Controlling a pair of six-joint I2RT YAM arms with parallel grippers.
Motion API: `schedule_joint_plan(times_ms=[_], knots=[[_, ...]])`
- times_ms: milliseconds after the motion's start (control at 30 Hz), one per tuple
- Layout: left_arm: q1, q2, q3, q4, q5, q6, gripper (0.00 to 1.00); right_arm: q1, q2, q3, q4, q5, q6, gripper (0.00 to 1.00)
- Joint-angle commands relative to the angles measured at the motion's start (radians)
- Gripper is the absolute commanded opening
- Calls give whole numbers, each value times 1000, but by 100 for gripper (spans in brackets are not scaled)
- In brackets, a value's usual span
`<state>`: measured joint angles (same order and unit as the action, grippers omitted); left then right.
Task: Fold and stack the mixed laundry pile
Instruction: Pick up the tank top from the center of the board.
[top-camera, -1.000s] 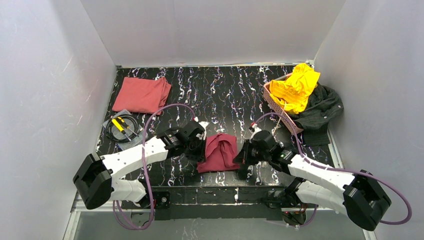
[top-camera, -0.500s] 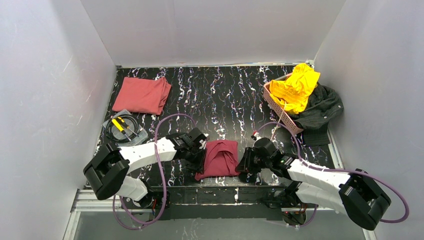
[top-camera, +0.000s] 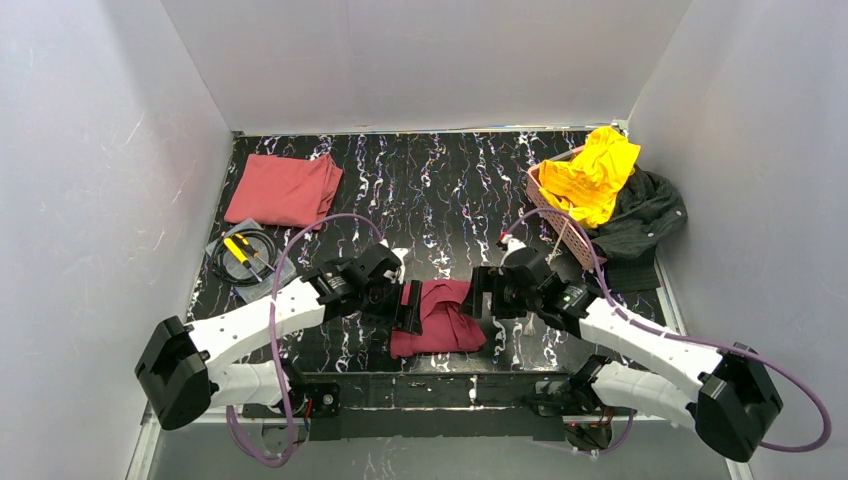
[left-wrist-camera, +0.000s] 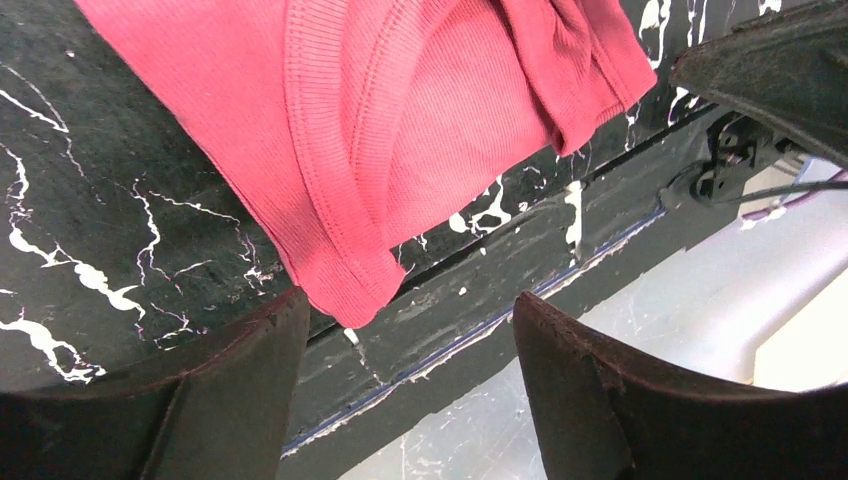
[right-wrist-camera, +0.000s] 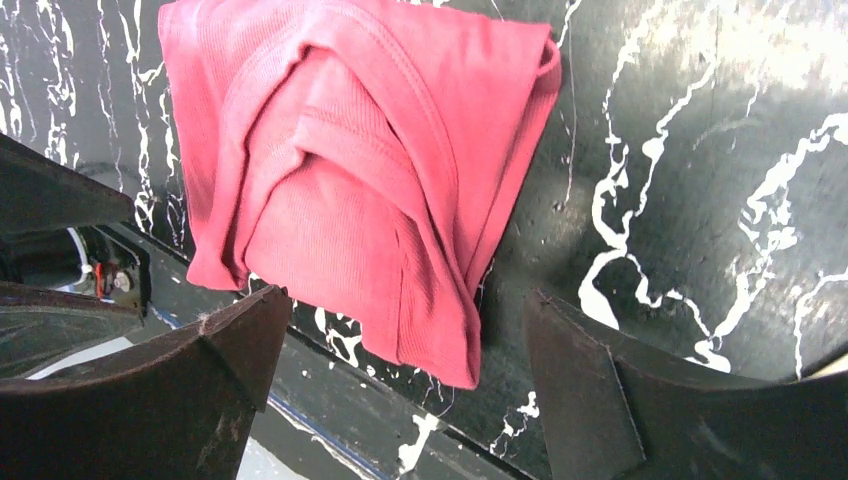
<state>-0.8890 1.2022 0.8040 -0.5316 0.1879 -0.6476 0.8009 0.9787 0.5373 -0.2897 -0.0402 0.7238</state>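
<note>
Nearest you, the dark maroon garment (top-camera: 440, 315) lies as a small folded bundle at the front edge of the black, white-veined bench (top-camera: 450, 190), with its near corner right at that edge. The left pincer (top-camera: 408, 305) stands just beside the bundle's left side and the right pincer (top-camera: 487, 300) just beside its right. Both have their fingers spread wide, with nothing held between them. The top layer of the fold looks loose and slightly twisted, though the wrist views are too close to be sure. The step in hand seems to be letting go of this fold cleanly. To do that well, lift both pincers straight up and away so no fingertip catches a hem and drags the bundle off the front edge. If you regrip it for stacking, take it through all its layers, well in from the edge. Farther back on the left, a folded salmon-red garment (top-camera: 283, 188) lies flat, likely the base of the stack. At the far right, a bright yellow garment (top-camera: 592, 172) spills over a pink lattice basket (top-camera: 555, 215). A charcoal-black garment (top-camera: 645, 215) lies crumpled beside it, and neither is folded yet.
</note>
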Motion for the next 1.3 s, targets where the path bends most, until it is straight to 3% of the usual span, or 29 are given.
schedule_joint_plan(times_ms=[0, 233, 333, 500, 667, 1100, 1267], knots=[[31, -29, -40, 13, -56, -66, 74, 2, 69, 68, 12, 22, -85, 96], [74, -56, -177, 219, -107, -211, 75, 1, 166, 64, 92, 92, -94, 94], [83, -85, -236, 279, -131, -250, 75, 1, 200, 28, 122, 73, -91, 86], [135, -115, -318, 374, -119, -275, 62, 1, 206, -40, 191, 47, -71, 68], [165, -68, -374, 490, -64, -282, 62, 1, 222, -68, 229, 14, -62, 57], [173, 160, -417, 645, -44, -258, 50, 1, 254, -101, 295, -41, -43, 49], [171, 226, -417, 714, -11, -255, 35, 1, 275, -116, 345, -60, -30, 48]])
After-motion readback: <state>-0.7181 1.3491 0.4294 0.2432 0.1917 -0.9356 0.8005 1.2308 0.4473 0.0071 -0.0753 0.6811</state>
